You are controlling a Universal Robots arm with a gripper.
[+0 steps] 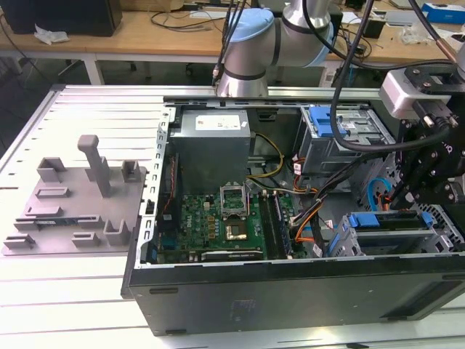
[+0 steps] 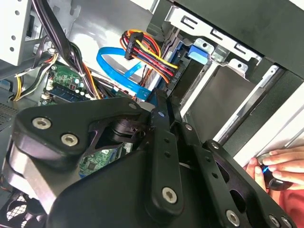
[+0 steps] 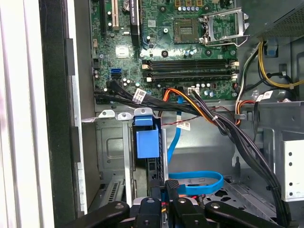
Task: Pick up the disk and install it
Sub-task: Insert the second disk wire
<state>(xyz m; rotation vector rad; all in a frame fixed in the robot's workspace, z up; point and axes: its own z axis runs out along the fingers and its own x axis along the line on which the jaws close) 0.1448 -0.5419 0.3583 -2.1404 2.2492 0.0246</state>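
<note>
The disk [image 1: 392, 220] lies in the drive cage at the front corner of the open computer case, on the exterior view's right, with its blue carrier bracket showing at both ends. The first wrist view shows it edge-on as a dark slab [image 3: 155, 172] under a blue bracket tab [image 3: 147, 140]. My gripper [image 1: 405, 195] hangs right over the cage. Its black fingers [image 3: 167, 192] stand close together beside the disk's near edge. In the second wrist view the fingers [image 2: 162, 118] converge toward the cage, and the blue tab [image 2: 197, 52] lies beyond them. Something thin seems to be held between them.
A grey power-supply box [image 1: 214, 145] and the motherboard [image 1: 218, 222] occupy the case's middle. Cable bundles [image 3: 223, 123] and a blue data cable [image 3: 195, 181] cross near the cage. A second cage [image 1: 338, 134] sits behind. A grey fixture plate [image 1: 73, 203] lies outside. A person's hand [image 2: 280, 164] is at the case edge.
</note>
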